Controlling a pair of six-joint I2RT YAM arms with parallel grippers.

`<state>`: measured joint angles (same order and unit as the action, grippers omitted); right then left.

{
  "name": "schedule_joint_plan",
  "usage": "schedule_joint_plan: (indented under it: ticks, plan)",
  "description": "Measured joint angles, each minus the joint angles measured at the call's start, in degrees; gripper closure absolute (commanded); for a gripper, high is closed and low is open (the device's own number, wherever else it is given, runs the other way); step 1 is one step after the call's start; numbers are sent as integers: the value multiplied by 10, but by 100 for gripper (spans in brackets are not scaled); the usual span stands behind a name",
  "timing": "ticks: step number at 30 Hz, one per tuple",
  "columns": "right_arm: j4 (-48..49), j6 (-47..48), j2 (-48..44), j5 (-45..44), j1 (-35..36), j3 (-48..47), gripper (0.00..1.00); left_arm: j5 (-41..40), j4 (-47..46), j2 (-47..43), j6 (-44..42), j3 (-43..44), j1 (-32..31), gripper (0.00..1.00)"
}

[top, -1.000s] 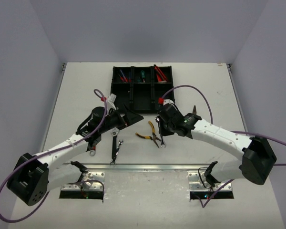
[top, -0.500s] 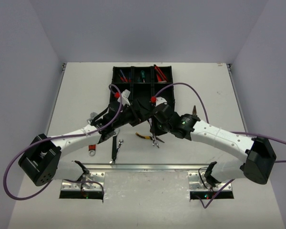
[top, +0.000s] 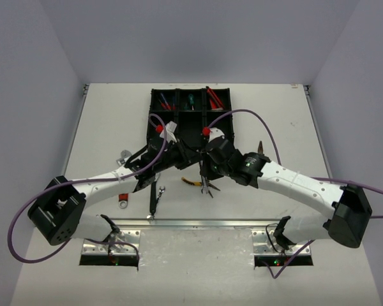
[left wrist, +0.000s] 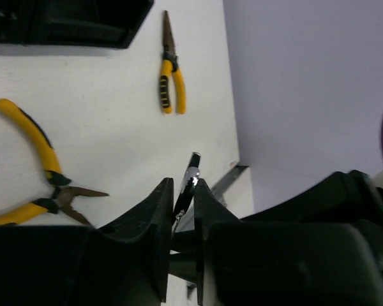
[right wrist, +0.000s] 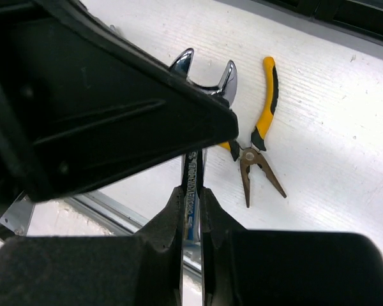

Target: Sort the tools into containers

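Observation:
My two grippers meet just in front of the black tray (top: 148, 127). The right gripper (right wrist: 191, 196) is shut on the shaft of a silver spanner (right wrist: 207, 75), whose open end sticks up past the left gripper's black body. The left gripper (left wrist: 184, 191) is shut on a thin black-and-silver bar (left wrist: 191, 173), seemingly the same spanner seen edge on. In the top view the left gripper (top: 184, 159) and the right gripper (top: 203, 164) touch nose to nose and the spanner's open end shows below them. Red tools (top: 212, 95) and a green screwdriver (top: 190, 99) lie in the tray's far compartments.
Yellow-handled pliers (top: 195, 182) lie on the table right under the grippers, and they also show in the right wrist view (right wrist: 258, 137). Long-nose pliers (left wrist: 170, 70) lie near the right edge. A red-handled wrench (top: 122, 203), a black tool (top: 154, 196) and a silver tool (top: 123, 155) lie at the left.

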<state>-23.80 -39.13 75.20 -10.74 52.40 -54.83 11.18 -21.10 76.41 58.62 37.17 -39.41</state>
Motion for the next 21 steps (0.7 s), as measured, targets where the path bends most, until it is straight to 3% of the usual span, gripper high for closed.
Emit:
schedule_joint_plan:
  ticks: [3,5,6,9,10,17,21]
  plan:
    - [-4,1,-5,2,0,0,98,-5,6,12,-10,0,1,100]
    - [7,1,-10,2,0,0,84,-2,7,16,-12,0,-2,100]
    - [14,1,-13,2,0,0,74,1,7,17,-12,0,-5,100]
    - [24,0,-25,-2,1,1,13,-5,24,18,-21,9,-9,100]
    - [24,0,-31,-6,2,1,1,-14,37,18,-29,15,-10,100]
    - [23,-6,-93,-43,3,22,1,-126,162,16,-94,99,7,100]
    - [0,-9,-157,-98,3,60,1,-175,277,26,-124,170,86,100]
